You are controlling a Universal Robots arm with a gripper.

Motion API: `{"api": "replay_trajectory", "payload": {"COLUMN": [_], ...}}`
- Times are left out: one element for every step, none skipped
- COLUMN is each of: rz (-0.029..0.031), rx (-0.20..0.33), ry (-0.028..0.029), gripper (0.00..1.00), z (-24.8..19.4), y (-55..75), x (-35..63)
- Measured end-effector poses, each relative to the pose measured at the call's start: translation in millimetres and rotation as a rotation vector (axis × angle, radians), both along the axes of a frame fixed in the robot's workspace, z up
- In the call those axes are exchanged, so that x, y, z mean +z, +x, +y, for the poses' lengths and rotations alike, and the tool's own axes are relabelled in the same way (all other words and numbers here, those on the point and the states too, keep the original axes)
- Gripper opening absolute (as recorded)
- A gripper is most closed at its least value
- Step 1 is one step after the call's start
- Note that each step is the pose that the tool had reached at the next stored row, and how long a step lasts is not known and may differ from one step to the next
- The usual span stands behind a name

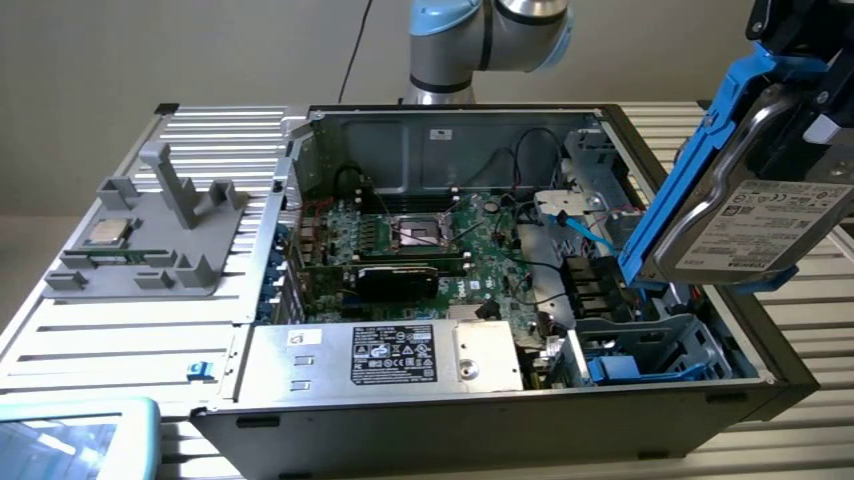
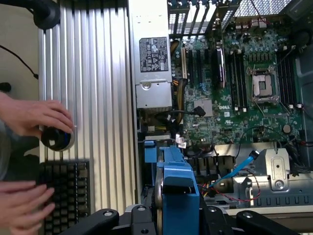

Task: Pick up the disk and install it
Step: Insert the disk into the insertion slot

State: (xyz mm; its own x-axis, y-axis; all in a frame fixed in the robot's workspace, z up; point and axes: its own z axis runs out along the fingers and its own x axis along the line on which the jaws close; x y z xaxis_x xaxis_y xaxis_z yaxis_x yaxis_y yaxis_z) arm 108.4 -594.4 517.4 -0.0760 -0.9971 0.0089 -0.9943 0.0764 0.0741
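Disk [image 1: 767, 225] held in the air over the open computer case [image 1: 467, 412].
The gripper [image 2: 178, 220] has its fingers clamped on the disk by its blue-railed edges. The disk hangs tilted, label facing out, above the drive cage [image 1: 641, 352] at the exterior view's right end of the case, clear of it. Beside the case, a person's hands [image 2: 34, 115] rest on a round knob [image 2: 57, 138] and a keyboard [image 2: 66, 193].

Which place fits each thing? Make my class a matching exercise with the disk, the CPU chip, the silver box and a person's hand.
Things: 1 disk; 2 CPU chip; 3 silver box; 4 hand.
Places: A on the grey stand; B on a round knob; C lifted above the open case; D inside the case.
Pairs: 1-C; 2-A; 3-D; 4-B.
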Motion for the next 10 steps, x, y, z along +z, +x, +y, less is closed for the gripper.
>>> {"api": "replay_trajectory", "payload": {"rz": [0.0000,0.0000,0.0000,0.0000,0.0000,0.0000,0.0001,0.0001,0.0001,0.0000], "rx": [0.000,0.000,0.000,0.000,0.000,0.000,0.000,0.000,0.000,0.000], "ry": [0.0000,0.0000,0.0000,0.0000,0.0000,0.0000,-0.0003,-0.0021,-0.0035,-0.0035], "gripper": [0.37,0.37,0.37,0.37,0.37,0.37,0.37,0.37,0.37,0.37], "z": [0.0,0.0,0.0,0.0,0.0,0.0,0.0,0.1,0.0,-0.1], "y": [0.0,0.0,0.0,0.0,0.0,0.0,0.0,0.0,0.0,0.0], "x": [0.0,0.0,0.0,0.0,0.0,0.0,-0.2,-0.7,-1.8,-3.6]}}
